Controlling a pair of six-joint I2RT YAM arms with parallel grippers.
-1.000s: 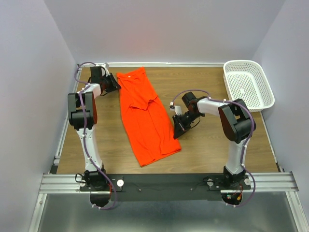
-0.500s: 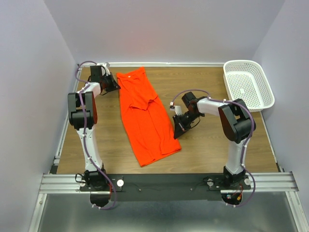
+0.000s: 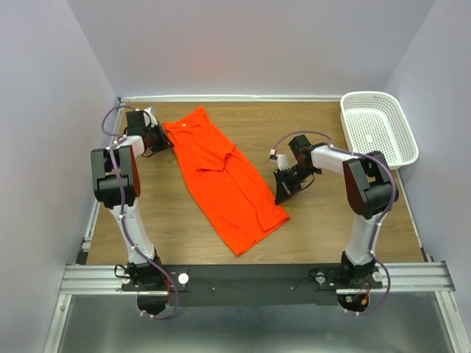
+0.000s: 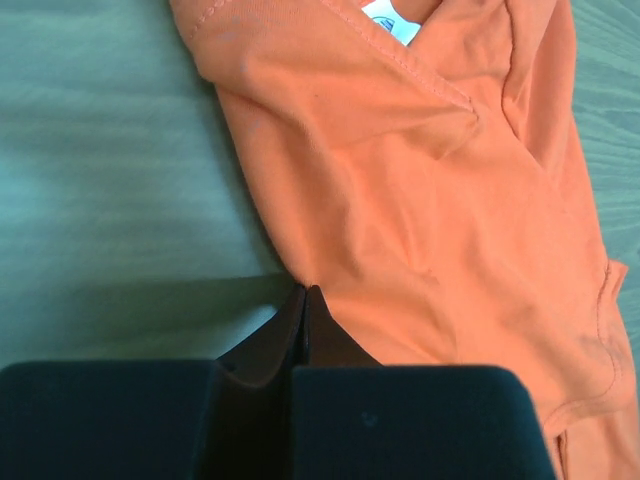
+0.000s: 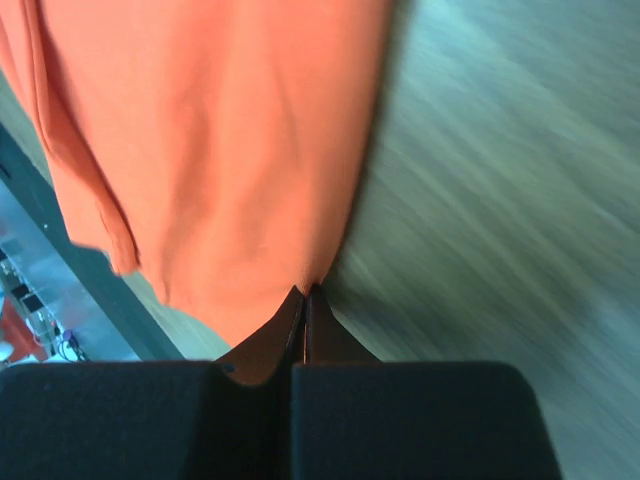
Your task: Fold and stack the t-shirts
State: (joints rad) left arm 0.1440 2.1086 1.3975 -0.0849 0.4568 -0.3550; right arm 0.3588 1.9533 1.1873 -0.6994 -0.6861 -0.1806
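Observation:
An orange-red t-shirt (image 3: 227, 176) lies folded lengthwise as a long slanted strip on the wooden table (image 3: 184, 220). Its white neck label (image 4: 392, 17) shows at the top of the left wrist view. My left gripper (image 3: 163, 137) is shut on the t-shirt's (image 4: 420, 200) far left edge, near the collar end; its jaws (image 4: 304, 292) meet on the cloth's rim. My right gripper (image 3: 280, 198) is shut on the t-shirt's (image 5: 230, 150) right edge toward the near end, the fabric pinched at the tips (image 5: 304, 292).
A white lattice basket (image 3: 378, 129) stands at the far right corner, overhanging the table a little. Grey walls close in the table on three sides. A metal rail (image 3: 250, 278) with both arm bases runs along the near edge.
Both grippers closed on the shirt's edges. The left one then pulled the collar end leftward and the right one drew the near end rightward, so the strip now slants more.

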